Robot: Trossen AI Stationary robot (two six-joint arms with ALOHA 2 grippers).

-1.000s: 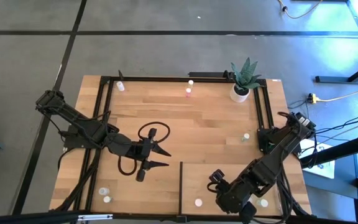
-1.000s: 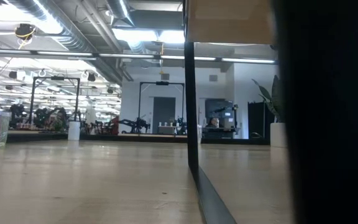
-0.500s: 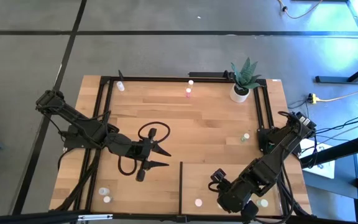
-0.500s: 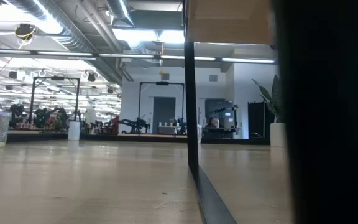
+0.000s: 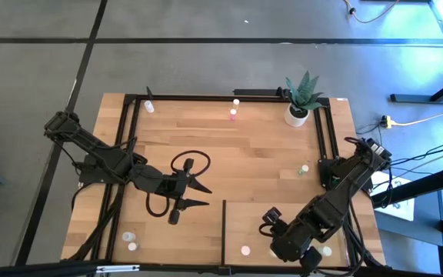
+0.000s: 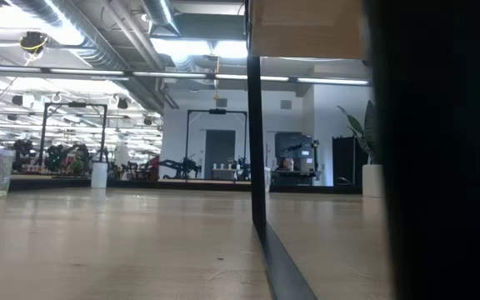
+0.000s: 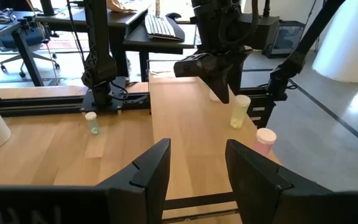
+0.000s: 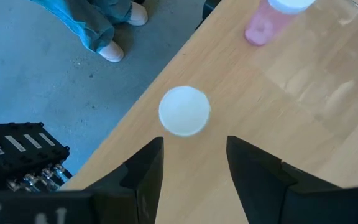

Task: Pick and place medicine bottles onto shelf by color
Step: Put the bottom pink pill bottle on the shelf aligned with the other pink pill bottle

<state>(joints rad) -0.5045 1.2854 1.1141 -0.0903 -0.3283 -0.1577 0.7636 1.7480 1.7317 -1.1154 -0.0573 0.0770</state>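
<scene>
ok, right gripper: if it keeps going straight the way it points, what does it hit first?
Likely the white-capped round bottle just ahead of the open right gripper on the pale wood shelf; depth is unclear.

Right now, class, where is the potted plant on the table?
In the high view, the potted plant stands at the table's far right corner, just inside the black frame, right of the pink bottle.

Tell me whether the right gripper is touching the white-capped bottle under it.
Apart. The right wrist view shows the right gripper with open fingers, and bare wood lies between both fingers and the white-capped bottle.
</scene>
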